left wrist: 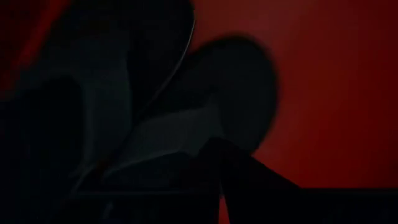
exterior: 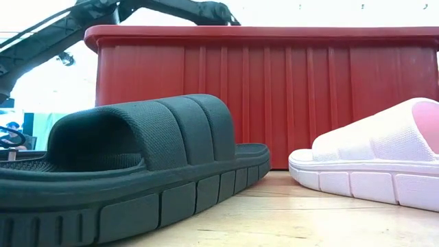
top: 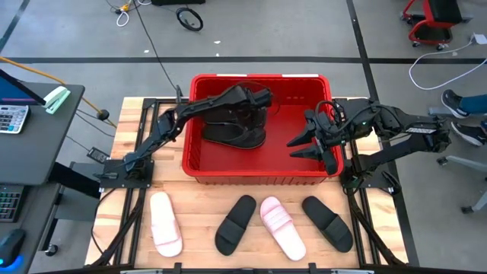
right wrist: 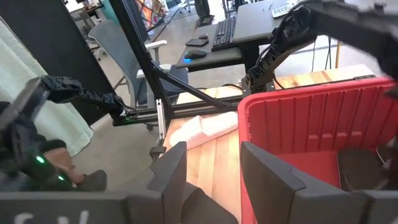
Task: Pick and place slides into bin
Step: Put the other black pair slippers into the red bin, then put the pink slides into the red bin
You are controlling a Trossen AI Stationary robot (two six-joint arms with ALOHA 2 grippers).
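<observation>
The red bin (top: 199, 164) stands at the table's far middle. Two black flip-flops (top: 236, 131) lie in its left half, one partly over the other; they fill the left and middle of the left wrist view (left wrist: 155, 124). My left gripper (top: 260, 98) reaches into the bin just above them. My right gripper (top: 303, 147) is open and empty over the bin's right part, near its front wall. On the table in front of the bin, each flat on its sole, lie a pink slide (top: 164, 224), a black slide (top: 234, 224), a second pink slide (top: 283, 227) and a second black slide (top: 327, 222).
The bin's wall (exterior: 274, 96) rises behind the black slide (exterior: 137, 165) and the pink slide (exterior: 370, 165) in the low view. A desk with a calculator (top: 11, 118) stands left of the table. Chairs and cables lie on the floor beyond.
</observation>
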